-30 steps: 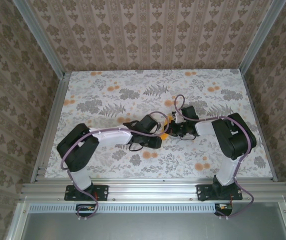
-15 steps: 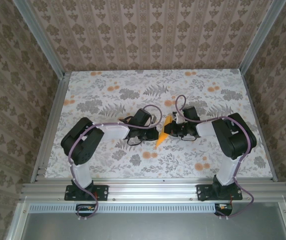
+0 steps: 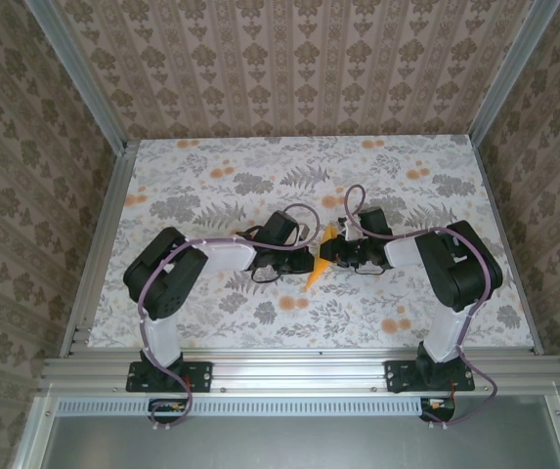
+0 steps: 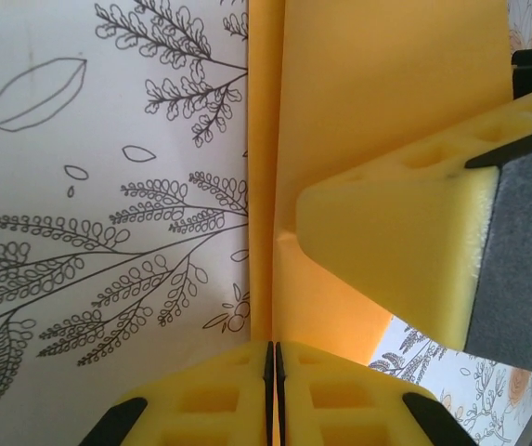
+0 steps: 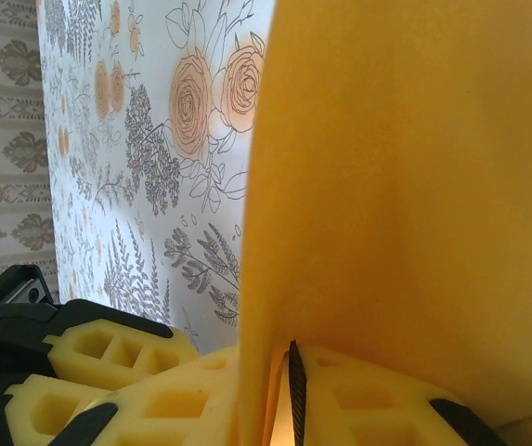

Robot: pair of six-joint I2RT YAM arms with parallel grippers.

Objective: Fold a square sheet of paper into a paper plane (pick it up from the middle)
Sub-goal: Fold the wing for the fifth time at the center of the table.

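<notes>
Paper plane, a slim orange dart, sits between the two arms. The left end effector has its yellow pads pressed together on the centre crease. The right end effector straddles the upright fold with a narrow gap; I cannot tell whether it pinches. The plane is near the middle of the flowered counter, well apart from every edge.

Robot lab test cell, not a lived-in room. Aluminium extrusion frame boxes in workspace. Damask wallpaper panels serve as walls, staged backdrop. Desk covered with floral print sheet. Left arm and right arm bolted to slotted rail at near edge. Purple cables loop along links. Moulded yellow fingers with cut-out cells.
</notes>
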